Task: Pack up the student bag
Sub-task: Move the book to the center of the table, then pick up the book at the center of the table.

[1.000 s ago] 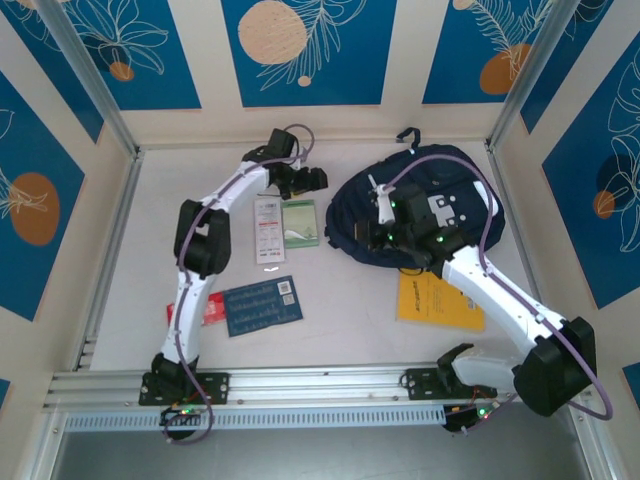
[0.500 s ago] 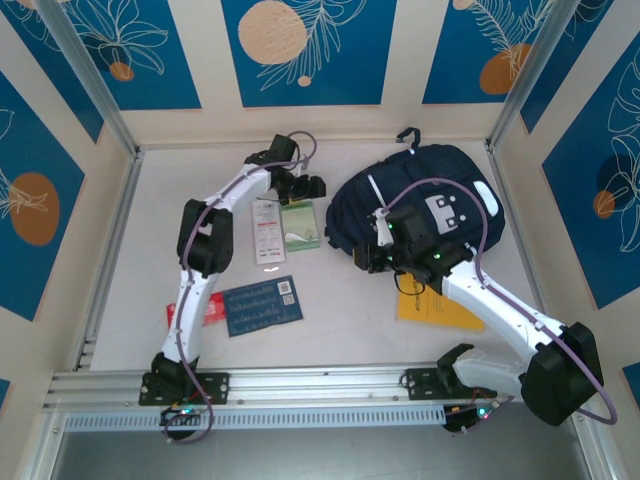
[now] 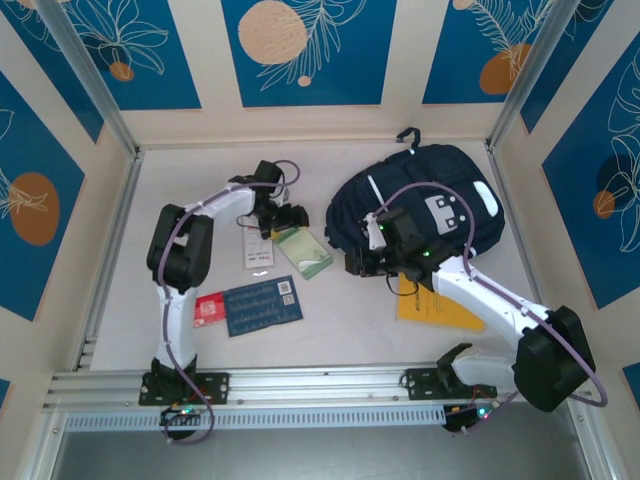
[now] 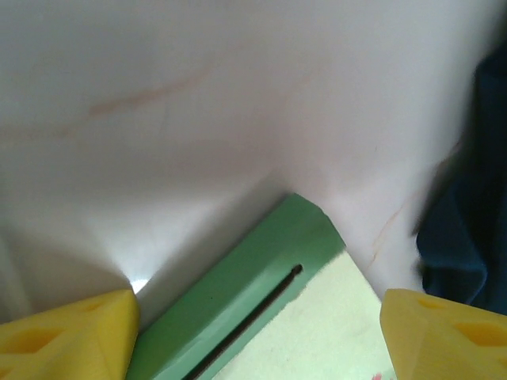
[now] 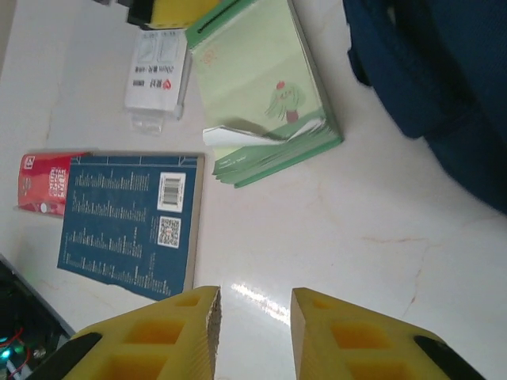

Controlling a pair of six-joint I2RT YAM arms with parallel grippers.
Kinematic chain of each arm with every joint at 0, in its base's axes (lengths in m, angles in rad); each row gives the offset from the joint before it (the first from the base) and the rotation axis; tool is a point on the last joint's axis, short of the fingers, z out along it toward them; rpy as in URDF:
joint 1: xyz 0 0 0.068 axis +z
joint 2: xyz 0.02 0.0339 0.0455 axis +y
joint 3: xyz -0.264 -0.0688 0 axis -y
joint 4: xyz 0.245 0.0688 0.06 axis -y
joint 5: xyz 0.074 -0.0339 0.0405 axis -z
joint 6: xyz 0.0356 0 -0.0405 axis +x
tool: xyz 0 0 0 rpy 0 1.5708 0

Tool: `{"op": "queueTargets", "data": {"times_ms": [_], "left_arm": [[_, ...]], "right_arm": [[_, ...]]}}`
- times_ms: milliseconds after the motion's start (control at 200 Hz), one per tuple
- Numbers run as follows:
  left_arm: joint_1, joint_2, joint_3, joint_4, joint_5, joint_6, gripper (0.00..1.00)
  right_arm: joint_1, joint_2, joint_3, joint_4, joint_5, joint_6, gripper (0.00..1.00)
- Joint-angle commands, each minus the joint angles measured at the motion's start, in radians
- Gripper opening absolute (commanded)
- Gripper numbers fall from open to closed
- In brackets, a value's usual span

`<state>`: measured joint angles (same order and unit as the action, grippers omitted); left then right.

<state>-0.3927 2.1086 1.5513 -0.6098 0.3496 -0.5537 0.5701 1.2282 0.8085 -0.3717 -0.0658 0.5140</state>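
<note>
The student bag, dark navy with white patches, lies at the back right of the table; its edge also shows in the wrist views. A green notebook lies tilted on the table just left of it. My left gripper is open, and its yellow fingers straddle the notebook's far corner, close against its edges. Well above bare table between the notebook and the bag, my right gripper is open a little, with nothing between its fingers.
A white packet lies left of the notebook. Nearer me are a blue book and a red pack. A yellow book lies under my right arm, in front of the bag.
My left gripper has come left and nearer, and the green notebook has turned from square to tilted. My right gripper has come nearer, off the bag's front edge.
</note>
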Motion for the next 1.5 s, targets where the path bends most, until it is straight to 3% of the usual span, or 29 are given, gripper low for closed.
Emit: {"op": "queueTargets", "data": {"times_ms": [0, 155, 270, 425, 660, 1055, 1155, 1495], "left_arm": [[0.009, -0.069, -0.086, 0.022, 0.056, -0.069, 0.80], [0.005, -0.081, -0.175, 0.092, 0.167, -0.116, 0.79], [-0.006, -0.109, -0.219, 0.113, 0.183, -0.128, 0.79], [-0.020, -0.151, -0.248, 0.106, 0.192, -0.120, 0.79], [-0.047, -0.173, -0.288, 0.106, 0.235, -0.112, 0.78], [-0.061, -0.187, -0.309, 0.103, 0.266, -0.088, 0.77], [-0.062, -0.190, -0.308, 0.107, 0.280, -0.091, 0.77], [-0.064, -0.201, -0.312, 0.123, 0.326, -0.103, 0.76]], "right_arm": [[0.014, 0.022, -0.003, -0.028, -0.083, 0.057, 0.27], [0.017, 0.036, -0.038, 0.007, -0.081, 0.114, 0.25], [-0.056, 0.082, -0.045, 0.026, -0.129, 0.224, 0.23], [-0.066, 0.167, -0.030, 0.101, -0.154, 0.321, 0.41], [-0.042, 0.297, 0.033, 0.092, -0.044, 0.530, 0.45], [-0.025, 0.494, 0.163, 0.023, 0.085, 0.530, 0.45], [-0.019, 0.521, 0.169, 0.006, 0.105, 0.527, 0.42], [-0.018, 0.539, 0.134, 0.039, 0.111, 0.521, 0.17]]}}
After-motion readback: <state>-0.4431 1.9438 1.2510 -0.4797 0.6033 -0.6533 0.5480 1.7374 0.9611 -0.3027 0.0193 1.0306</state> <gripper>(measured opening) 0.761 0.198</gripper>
